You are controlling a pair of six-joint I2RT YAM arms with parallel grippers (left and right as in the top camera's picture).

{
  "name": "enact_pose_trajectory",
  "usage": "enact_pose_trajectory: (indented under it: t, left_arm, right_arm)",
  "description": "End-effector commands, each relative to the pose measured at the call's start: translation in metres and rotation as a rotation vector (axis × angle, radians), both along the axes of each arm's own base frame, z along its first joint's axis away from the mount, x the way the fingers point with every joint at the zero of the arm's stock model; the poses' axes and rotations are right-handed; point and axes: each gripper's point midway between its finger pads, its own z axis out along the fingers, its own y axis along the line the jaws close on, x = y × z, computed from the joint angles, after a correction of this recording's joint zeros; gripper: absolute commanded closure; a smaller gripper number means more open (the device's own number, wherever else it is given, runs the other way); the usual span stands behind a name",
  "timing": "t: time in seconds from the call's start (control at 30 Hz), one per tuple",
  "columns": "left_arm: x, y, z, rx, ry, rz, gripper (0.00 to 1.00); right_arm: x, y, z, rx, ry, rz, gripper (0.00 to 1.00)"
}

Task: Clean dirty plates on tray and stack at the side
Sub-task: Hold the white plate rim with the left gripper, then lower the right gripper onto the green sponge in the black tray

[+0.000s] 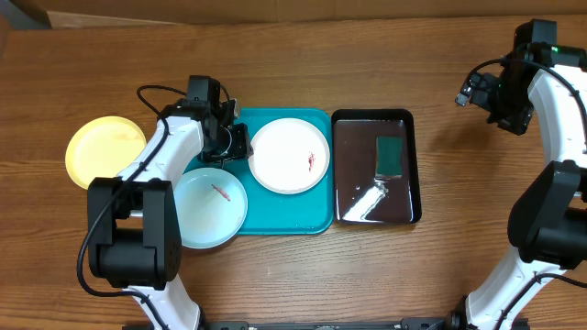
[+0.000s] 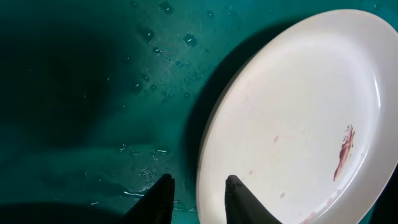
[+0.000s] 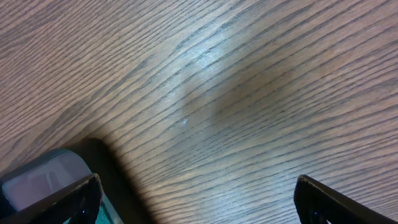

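On the turquoise tray [image 1: 275, 220] lies a white plate [image 1: 284, 160] with a red smear near its right side. My left gripper [image 1: 240, 142] is at that plate's left rim. In the left wrist view the gripper [image 2: 199, 179] is open a little. One fingertip is over the wet tray [image 2: 93, 74], the other over the white plate [image 2: 298, 112], with the rim between them. A pale blue plate [image 1: 209, 209] with a small brown bit overlaps the tray's front left corner. A yellow plate [image 1: 105, 151] rests on the table left of the tray. My right gripper [image 1: 477, 92] hangs open, empty.
A glossy black bin [image 1: 348, 165] stands right of the tray, holding a green pad [image 1: 390, 156] and showing a white glare on its floor. In the right wrist view my gripper [image 3: 198, 183] is over bare wood, with a grey corner [image 3: 43, 180] at the lower left.
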Motion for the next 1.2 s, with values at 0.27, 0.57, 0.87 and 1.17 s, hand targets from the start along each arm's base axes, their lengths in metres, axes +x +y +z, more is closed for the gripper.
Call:
enact_pose_trajectory:
  t: [0.27,0.57,0.87,1.17]
  left_arm:
    - [0.012,-0.002,0.002,0.173,-0.074,-0.016,0.69]
    - [0.016,-0.01,0.002,0.22,-0.111,-0.037,0.77]
    - [0.012,-0.009,-0.002,0.223,-0.1,-0.039,0.78]
    - [0.005,-0.002,-0.014,0.257,-0.089,-0.034,0.82]
  right_arm:
    - [0.005,-0.004,0.013,-0.01,-0.038,-0.006,0.0]
    - [0.005,-0.004,0.013,-0.01,-0.038,-0.006,0.0]
    - [0.005,-0.004,0.013,-0.008,-0.039,-0.006,0.0]
    - [0.009,0.024,0.017,0.151,-0.065,0.03,0.0]
